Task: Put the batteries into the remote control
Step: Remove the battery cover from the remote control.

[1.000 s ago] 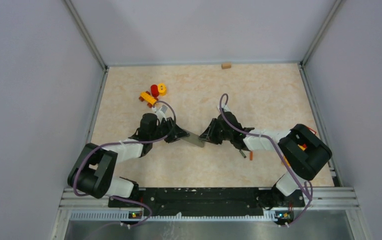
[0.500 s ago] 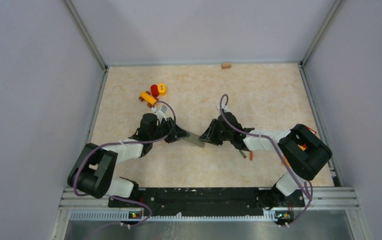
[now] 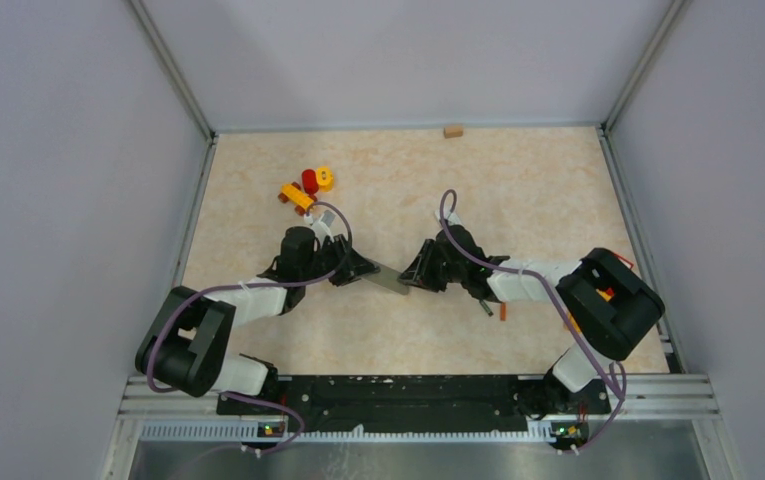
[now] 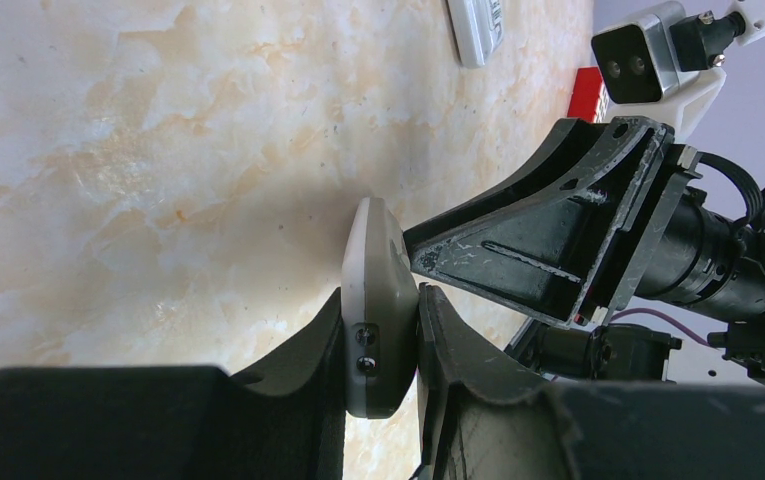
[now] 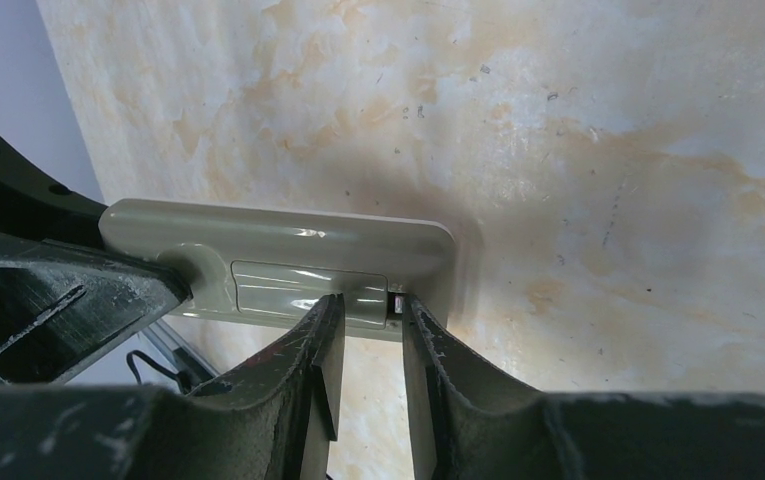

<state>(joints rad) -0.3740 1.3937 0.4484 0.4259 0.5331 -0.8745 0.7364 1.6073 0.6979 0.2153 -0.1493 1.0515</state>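
Left gripper: the left gripper [image 4: 382, 320] is clamping one end of the beige flat plastic remote control [image 4: 378, 290]. Its black fingers [image 4: 308, 350] are pressing on the two broad faces, and the remote control is lying roughly flat between them.

Right gripper: the right gripper [image 5: 368, 305] is meeting the other end of the remote control [image 5: 278, 235]. Its fingers [image 5: 318, 350] are standing a narrow gap apart, and the tips are resting at the lower edge of the rectangular panel [image 5: 298, 285] on the back face. I cannot tell whether they are pinching any part of it.

Remote control, position: in the top view the remote control [image 3: 390, 279] is spanning the gap between the left gripper [image 3: 355, 268] and the right gripper [image 3: 420, 270], about mid-table, over the mottled beige tabletop [image 3: 518, 190].

Small detail: a tiny dark piece [image 5: 396, 298] is showing at the panel's corner beside the right fingertip. It is too small to identify.

Batteries: a thin orange battery [image 3: 503, 312] and a thin dark battery [image 3: 485, 306] are lying on the tabletop side by side, just beside the right arm's forearm and apart from the remote control.

Other items: chunky red and yellow toy blocks [image 3: 308, 186] are sitting in a cluster beyond the left arm. A small tan block [image 3: 452, 130] is lying at the far edge. A small flat white piece [image 4: 476, 28] is lying on the tabletop, partly cut off by the edge of the left wrist view.
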